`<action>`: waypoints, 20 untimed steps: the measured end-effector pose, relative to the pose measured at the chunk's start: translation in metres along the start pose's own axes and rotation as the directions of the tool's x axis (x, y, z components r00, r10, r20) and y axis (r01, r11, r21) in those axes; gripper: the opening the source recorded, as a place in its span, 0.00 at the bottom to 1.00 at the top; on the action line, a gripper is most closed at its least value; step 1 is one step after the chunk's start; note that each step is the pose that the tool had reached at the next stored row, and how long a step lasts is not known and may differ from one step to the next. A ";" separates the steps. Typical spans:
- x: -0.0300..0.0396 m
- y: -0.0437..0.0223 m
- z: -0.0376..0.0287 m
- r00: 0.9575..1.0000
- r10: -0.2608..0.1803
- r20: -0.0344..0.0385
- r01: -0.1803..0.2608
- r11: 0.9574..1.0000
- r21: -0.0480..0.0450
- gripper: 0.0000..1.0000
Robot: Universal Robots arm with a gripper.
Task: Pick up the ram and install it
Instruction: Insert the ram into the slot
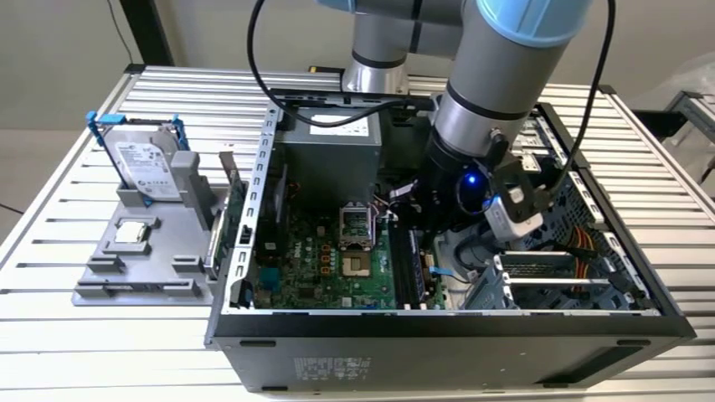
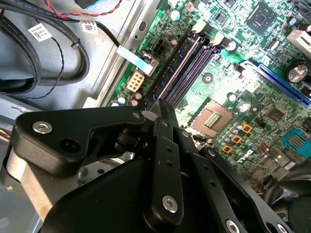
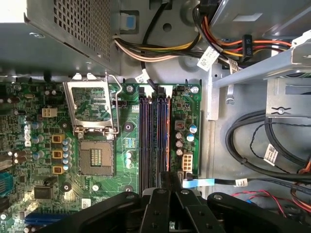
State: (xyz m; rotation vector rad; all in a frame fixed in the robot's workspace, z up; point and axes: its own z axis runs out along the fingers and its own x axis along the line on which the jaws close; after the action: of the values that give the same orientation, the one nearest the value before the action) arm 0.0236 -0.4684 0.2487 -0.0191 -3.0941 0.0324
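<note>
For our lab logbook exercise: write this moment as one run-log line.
stage: install | claw: low over memory slots | ram: apparently in outer slot | hard drive: upright on tray

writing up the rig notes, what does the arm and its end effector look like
The arm is a grey metal tube with light blue joint caps and a silver base segment. Black cables loop along it, and a small blue light glows near the wrist. The end effector is matte black, built from angular linkage plates joined by silver screws and pins.
</note>
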 end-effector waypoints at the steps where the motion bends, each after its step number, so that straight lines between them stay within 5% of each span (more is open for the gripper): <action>1: 0.0000 0.0000 -0.0003 1.000 0.000 0.000 0.000 1.000 0.000 0.00; 20: 0.0002 -0.0001 -0.0046 1.000 -0.014 0.000 0.014 1.000 0.001 0.00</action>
State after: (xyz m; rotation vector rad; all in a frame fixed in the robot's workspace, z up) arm 0.0237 -0.4685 0.2533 0.0019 -3.0942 0.0330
